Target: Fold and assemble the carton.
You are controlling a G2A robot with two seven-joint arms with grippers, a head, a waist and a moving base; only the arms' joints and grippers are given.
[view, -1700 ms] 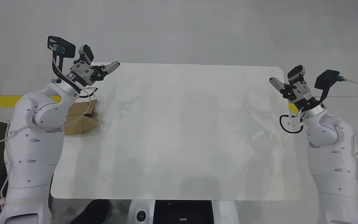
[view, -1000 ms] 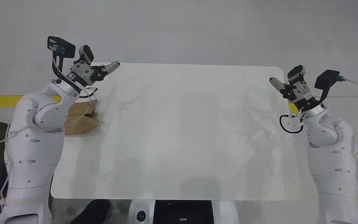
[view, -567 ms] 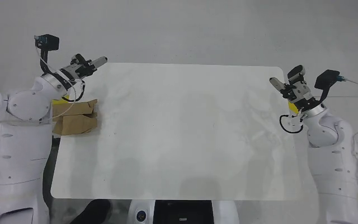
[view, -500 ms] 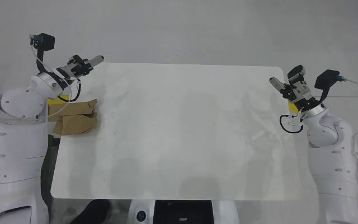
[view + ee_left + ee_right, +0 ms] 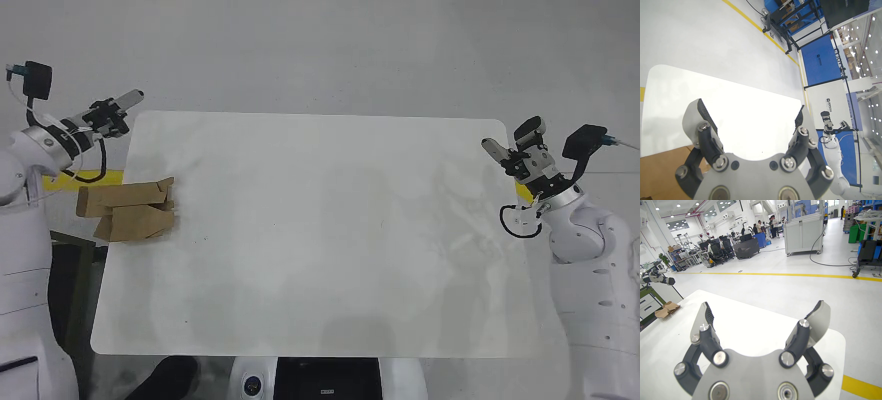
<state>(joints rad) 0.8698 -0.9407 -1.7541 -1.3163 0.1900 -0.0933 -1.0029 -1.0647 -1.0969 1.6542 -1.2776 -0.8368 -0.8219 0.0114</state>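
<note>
1. My left pincer [image 5: 124, 100] hangs at the upper left of the top view, just off the white rectangular table's [image 5: 320, 250] corner; its fingers stand wide apart.
2. My right pincer [image 5: 512, 136] sits at the frame's right edge; fingers likewise apart.
3. The flattened brown cardboard carton [image 5: 130, 208] lies unassembled at the table's left edge, partly overhanging it; well apart from both pincers.

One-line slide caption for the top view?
Unassembled carton lies at the table edge near the left gripper; right gripper hangs opposite, both open and empty.
</note>
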